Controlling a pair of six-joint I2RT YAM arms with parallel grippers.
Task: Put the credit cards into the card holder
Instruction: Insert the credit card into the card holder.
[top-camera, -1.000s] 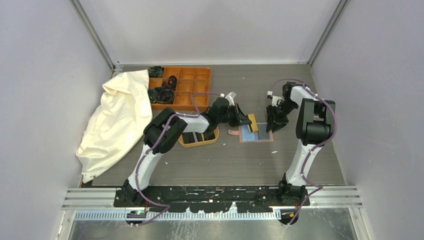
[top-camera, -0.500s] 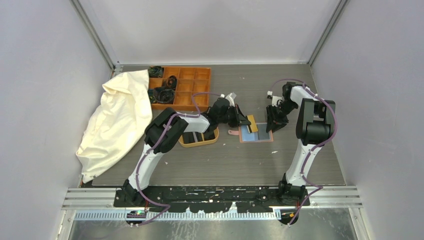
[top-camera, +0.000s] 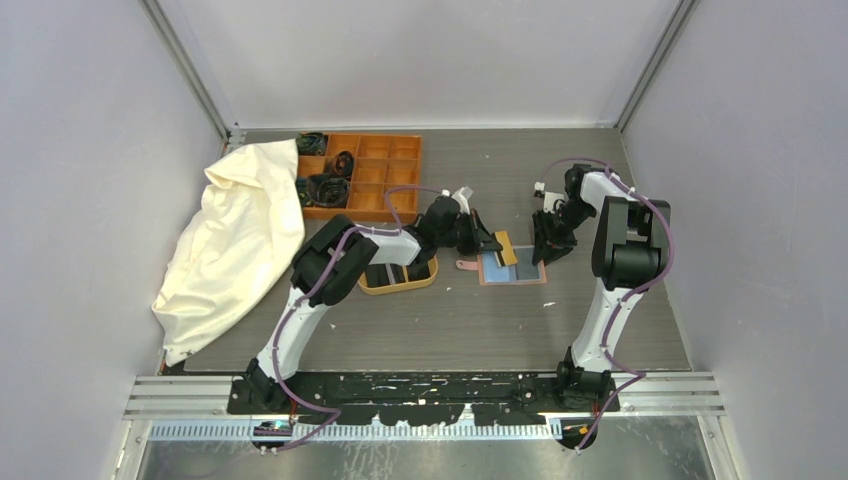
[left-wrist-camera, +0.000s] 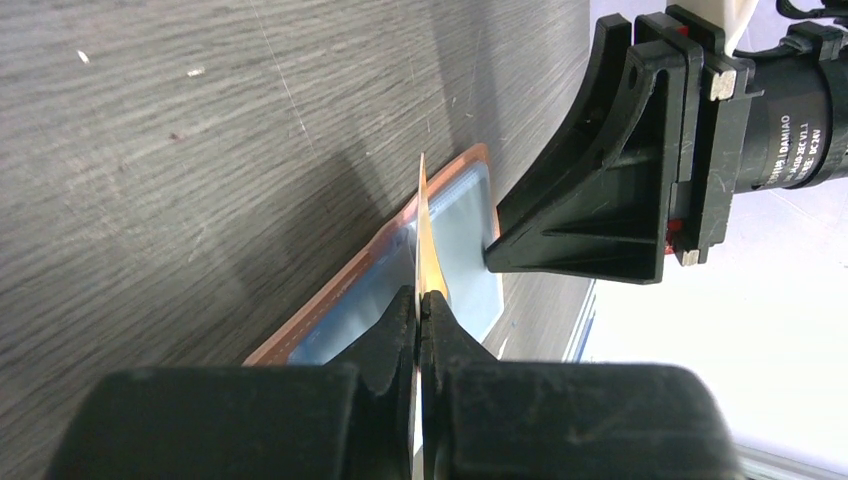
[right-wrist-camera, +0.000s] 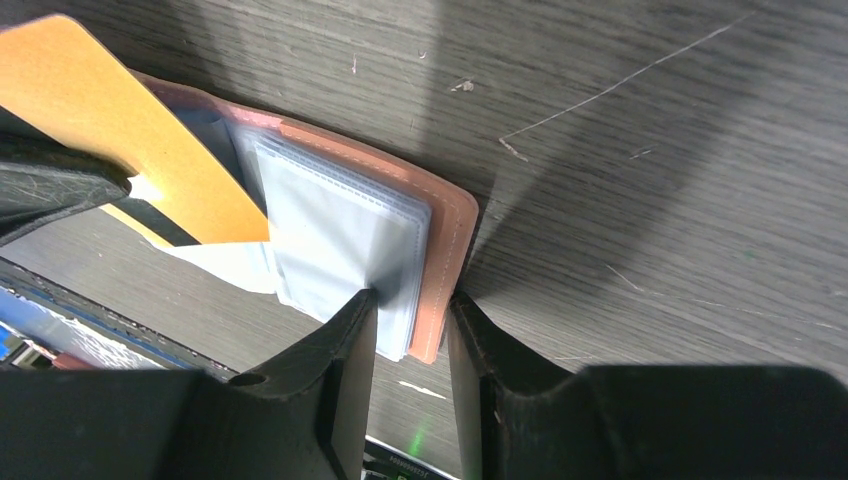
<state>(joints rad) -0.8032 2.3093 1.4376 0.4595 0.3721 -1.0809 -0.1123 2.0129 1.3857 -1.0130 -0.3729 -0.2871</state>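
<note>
Nearest, the grey wood-grain table (top-camera: 450, 320), with the two arm bases at its near edge. Next, left of centre: a round-cornered rectangular wooden tray (top-camera: 400, 288) with black cards (top-camera: 380, 275) lying in it, the left arm's forearm passing above. Just to the tray's right: the card holder (top-camera: 512, 270), reddish-brown leather, lying open and flat on the table, clear plastic sleeves facing up. Left gripper (left-wrist-camera: 421, 300): jaws closed tight on a yellow card (left-wrist-camera: 422, 225), pinched by its near end and held slanted over the holder's left half, far end down by the sleeves; whether it has entered one cannot be made out. Right gripper (right-wrist-camera: 412, 310): jaws part way apart, clasping nothing, pointing down and straddling the holder's right edge, one finger on the sleeves, the other just outside the leather. Farther back, left: an orange compartment box (top-camera: 390, 150), dark items in several left cells. Beside it, a crumpled white cloth (top-camera: 235, 240) along the left wall.
</note>
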